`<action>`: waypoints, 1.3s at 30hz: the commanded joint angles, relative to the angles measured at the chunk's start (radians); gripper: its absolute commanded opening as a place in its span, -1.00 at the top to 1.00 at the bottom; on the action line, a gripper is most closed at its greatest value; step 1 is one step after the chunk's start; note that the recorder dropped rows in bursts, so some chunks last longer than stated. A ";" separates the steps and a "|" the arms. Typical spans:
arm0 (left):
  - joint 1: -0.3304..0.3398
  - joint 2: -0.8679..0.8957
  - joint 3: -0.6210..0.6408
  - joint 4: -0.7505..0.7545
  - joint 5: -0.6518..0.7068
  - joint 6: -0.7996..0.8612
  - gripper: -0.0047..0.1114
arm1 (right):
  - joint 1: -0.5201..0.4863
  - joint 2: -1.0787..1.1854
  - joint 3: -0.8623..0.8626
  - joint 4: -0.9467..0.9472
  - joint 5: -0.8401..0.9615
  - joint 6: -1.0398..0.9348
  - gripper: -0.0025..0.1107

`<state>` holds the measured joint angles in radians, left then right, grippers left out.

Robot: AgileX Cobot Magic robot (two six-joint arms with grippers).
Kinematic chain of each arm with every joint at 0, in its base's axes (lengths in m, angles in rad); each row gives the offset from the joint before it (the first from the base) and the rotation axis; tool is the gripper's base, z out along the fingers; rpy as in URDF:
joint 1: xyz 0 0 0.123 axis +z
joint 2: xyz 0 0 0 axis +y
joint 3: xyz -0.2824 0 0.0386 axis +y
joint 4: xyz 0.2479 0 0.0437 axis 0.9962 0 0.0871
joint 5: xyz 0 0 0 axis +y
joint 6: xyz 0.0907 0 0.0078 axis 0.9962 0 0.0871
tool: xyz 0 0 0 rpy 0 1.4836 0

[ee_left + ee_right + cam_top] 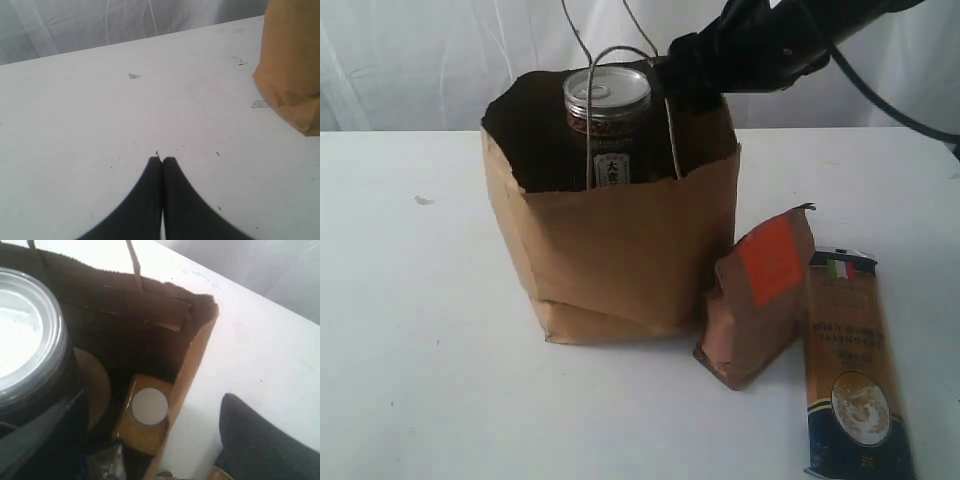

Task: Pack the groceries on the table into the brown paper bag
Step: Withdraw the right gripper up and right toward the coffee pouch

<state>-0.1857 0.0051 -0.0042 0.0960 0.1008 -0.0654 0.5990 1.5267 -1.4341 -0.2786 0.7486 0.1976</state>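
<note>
Dark pull-tab can, one, beside inner finger of right gripper, inside brown paper bag; fingers wide, straddling bag wall, one yellow white-capped bottle between. Outward on table: one brown-orange pouch, one spaghetti pack. Left gripper fingers pressed together.

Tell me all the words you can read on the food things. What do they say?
"大": top character on the white label of the dark pull-tab can; the characters below it are too blurred.
Long brown-blue spaghetti pack: rows of print, too blurred to read; a small green-white-red flag near its top.
Brown-orange pouch: plain orange patch, no readable words.
</note>
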 commanded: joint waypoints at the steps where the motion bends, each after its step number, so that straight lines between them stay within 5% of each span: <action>1: 0.003 -0.005 0.004 -0.001 -0.003 -0.001 0.92 | -0.009 -0.010 -0.010 -0.002 0.004 -0.004 -0.25; 29: 0.003 -0.005 0.004 -0.001 -0.003 -0.001 0.92 | -0.011 -0.163 0.001 -0.004 0.069 0.062 -0.25; 39: 0.003 -0.005 0.004 -0.001 -0.003 -0.001 0.92 | -0.011 -0.457 0.248 0.015 0.062 0.149 -0.25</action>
<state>-0.1857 0.0051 -0.0042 0.0960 0.1008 -0.0654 0.5990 1.1492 -1.2549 -0.2677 0.8090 0.2979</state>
